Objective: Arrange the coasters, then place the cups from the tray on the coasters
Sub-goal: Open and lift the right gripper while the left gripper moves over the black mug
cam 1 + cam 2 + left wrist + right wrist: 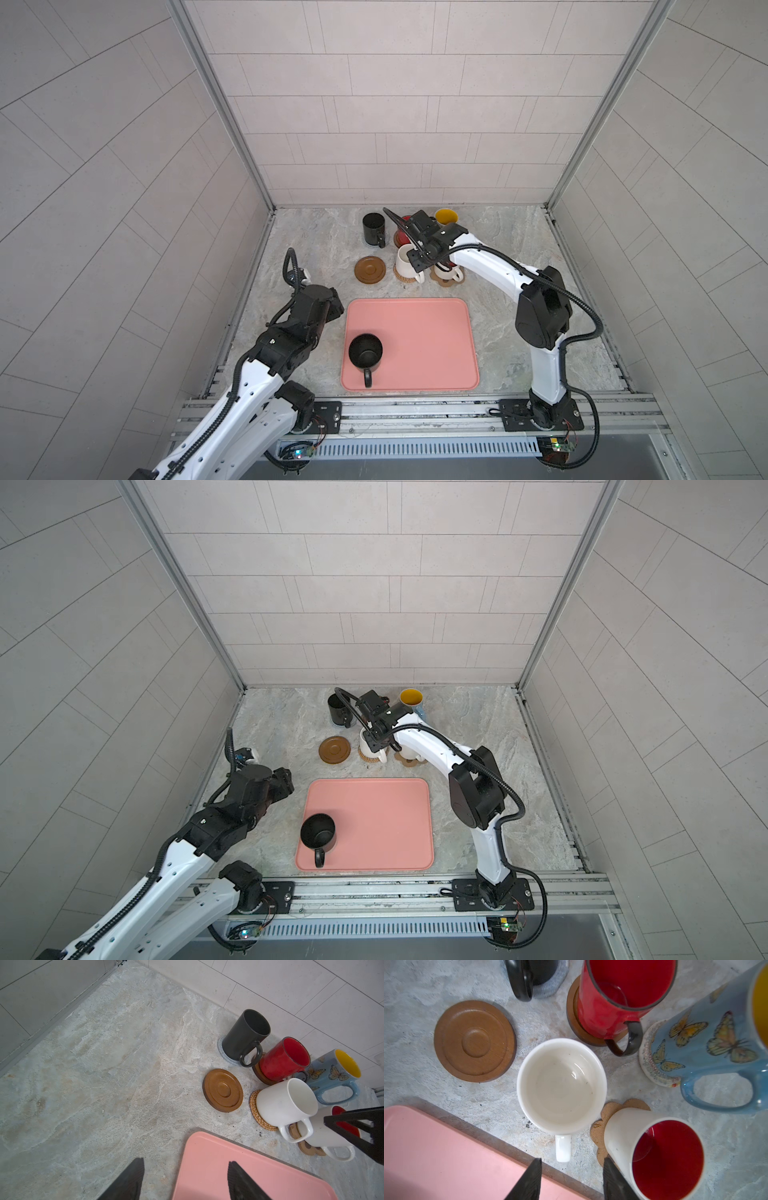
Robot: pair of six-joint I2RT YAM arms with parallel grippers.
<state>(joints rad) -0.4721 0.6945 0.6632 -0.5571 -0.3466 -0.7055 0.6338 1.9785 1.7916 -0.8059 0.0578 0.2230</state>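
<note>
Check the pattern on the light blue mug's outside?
Yellow-orange butterflies printed on the light blue mug, which is yellow inside. It shows best in the right wrist view.

Red mug (401, 237) largely hidden behind right arm (486, 259) in a top view, paw coaster (444, 284) partly covered likewise, blue mug (708, 1043) cut by right wrist view's edge, black mug (542, 970) cropped there, tray (207, 1157) cropped in left wrist view.

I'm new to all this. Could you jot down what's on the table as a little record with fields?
Tray: one black mug stands on it
Mugs on coasters: white mug, red mug, blue mug, other black mug, red-lined mug
Bare coaster: brown disc
Right hand: open, by the white mug's handle, not gripping it
Left hand: open, empty
</note>
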